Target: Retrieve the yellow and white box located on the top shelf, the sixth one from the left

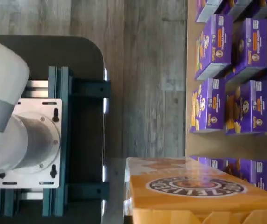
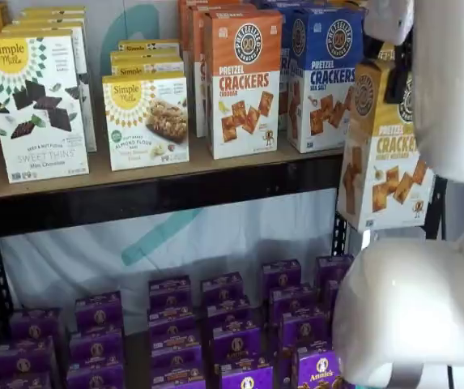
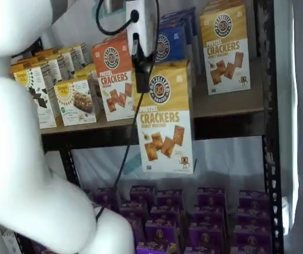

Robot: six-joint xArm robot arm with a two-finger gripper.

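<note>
The hand [image 3: 142,66] is clamped on the top edge of the yellow and white box [image 3: 165,117], which hangs mid-frame, clear of the top shelf [image 3: 222,108]; held only there, it could swing or slip loose. In a shelf view: one orange-topped cracker box [image 2: 244,81], one blue-topped [image 2: 323,77], one matching yellow carton [image 3: 226,47] on the shelf.
</note>
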